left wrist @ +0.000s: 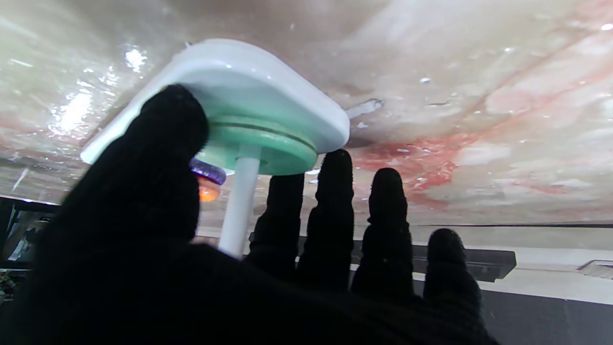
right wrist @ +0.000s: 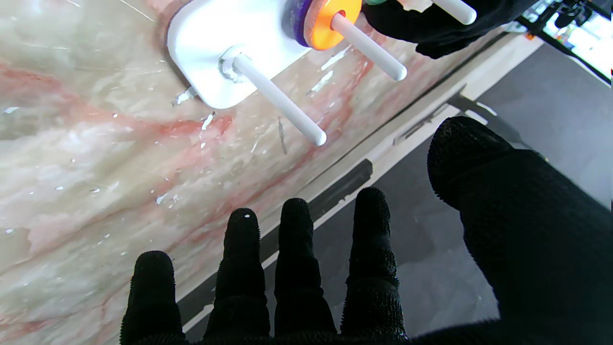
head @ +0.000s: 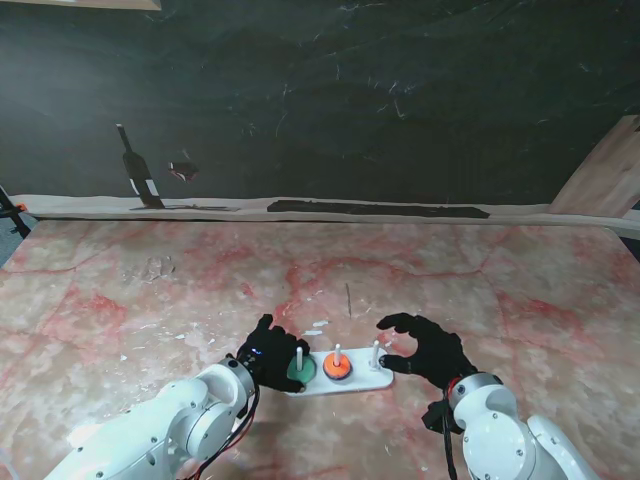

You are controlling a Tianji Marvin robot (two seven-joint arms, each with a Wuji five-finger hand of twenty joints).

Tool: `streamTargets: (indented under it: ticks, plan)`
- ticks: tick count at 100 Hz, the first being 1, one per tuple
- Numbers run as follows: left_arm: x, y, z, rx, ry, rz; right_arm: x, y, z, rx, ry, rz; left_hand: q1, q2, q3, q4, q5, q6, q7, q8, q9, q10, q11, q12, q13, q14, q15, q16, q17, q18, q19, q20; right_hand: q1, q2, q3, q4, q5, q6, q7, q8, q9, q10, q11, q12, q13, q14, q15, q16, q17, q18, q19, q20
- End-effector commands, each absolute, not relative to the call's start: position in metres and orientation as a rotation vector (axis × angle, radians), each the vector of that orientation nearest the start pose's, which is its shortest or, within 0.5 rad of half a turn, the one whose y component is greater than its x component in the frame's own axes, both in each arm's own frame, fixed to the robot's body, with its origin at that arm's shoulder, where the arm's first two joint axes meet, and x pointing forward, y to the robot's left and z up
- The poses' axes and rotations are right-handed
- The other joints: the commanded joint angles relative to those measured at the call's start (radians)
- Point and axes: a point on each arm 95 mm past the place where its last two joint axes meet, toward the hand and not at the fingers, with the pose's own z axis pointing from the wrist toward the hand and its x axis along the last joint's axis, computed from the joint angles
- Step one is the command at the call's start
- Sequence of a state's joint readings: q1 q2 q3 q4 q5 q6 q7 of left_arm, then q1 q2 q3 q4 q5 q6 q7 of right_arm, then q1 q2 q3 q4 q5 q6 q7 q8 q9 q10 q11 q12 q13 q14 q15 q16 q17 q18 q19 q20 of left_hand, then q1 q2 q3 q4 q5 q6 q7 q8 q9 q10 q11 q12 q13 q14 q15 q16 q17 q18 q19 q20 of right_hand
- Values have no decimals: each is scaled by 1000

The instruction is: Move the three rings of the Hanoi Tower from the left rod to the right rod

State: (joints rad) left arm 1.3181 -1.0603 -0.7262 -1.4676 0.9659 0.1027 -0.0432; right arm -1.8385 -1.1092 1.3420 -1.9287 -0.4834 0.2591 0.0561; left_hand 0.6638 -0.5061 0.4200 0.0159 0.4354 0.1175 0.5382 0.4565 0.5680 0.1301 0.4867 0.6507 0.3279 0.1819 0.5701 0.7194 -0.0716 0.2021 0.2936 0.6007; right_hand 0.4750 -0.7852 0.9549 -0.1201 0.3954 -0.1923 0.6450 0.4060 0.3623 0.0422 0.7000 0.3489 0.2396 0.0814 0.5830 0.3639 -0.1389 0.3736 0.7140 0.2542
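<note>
The white Hanoi base (head: 362, 382) lies near me with three upright rods. A green ring (head: 298, 373) sits at the foot of the left rod (head: 298, 356). On the middle rod (head: 337, 351) an orange ring (head: 338, 368) rests on a purple ring (right wrist: 296, 19). The right rod (head: 376, 350) is bare. My left hand (head: 262, 352) is at the base's left end, with thumb (left wrist: 163, 143) and fingertips (left wrist: 335, 177) apart on either side of the green ring (left wrist: 273, 148). My right hand (head: 425, 350) hovers open beside the base's right end, fingers (right wrist: 297, 258) spread, holding nothing.
The pink marbled table (head: 150, 300) stretches around the base, with small white flecks (head: 318, 326) just beyond it. A dark backdrop (head: 350, 100) stands behind the table's far edge. A wooden board (head: 610, 170) leans at the far right.
</note>
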Motion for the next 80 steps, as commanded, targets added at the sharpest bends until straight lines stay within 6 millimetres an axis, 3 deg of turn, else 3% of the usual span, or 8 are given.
streamTargets:
  ticks: [1, 80]
  plan:
    - [389, -95, -383, -1084, 1915, -1367, 333, -2, -304, -2459, -1439, -2106, 30, 17, 94, 49, 64, -28, 42, 8, 45, -37, 25, 5, -1, 2, 12, 6, -12, 7, 5, -8, -6, 1, -18, 32, 9, 6, 0, 5, -1, 1, 3, 4, 15, -1, 2, 7, -5, -1, 22, -11]
    - [391, -89, -369, -1048, 1893, -1420, 334, -1, -305, -2446, -1421, -2108, 42, 51, 117, 59, 88, -54, 160, 79, 106, -65, 72, 58, 21, -11, 24, 16, -10, 7, 23, -17, -4, 1, -15, 32, 7, 6, 1, 4, -2, 2, 4, 5, 18, -2, 3, 8, -5, 0, 33, -19]
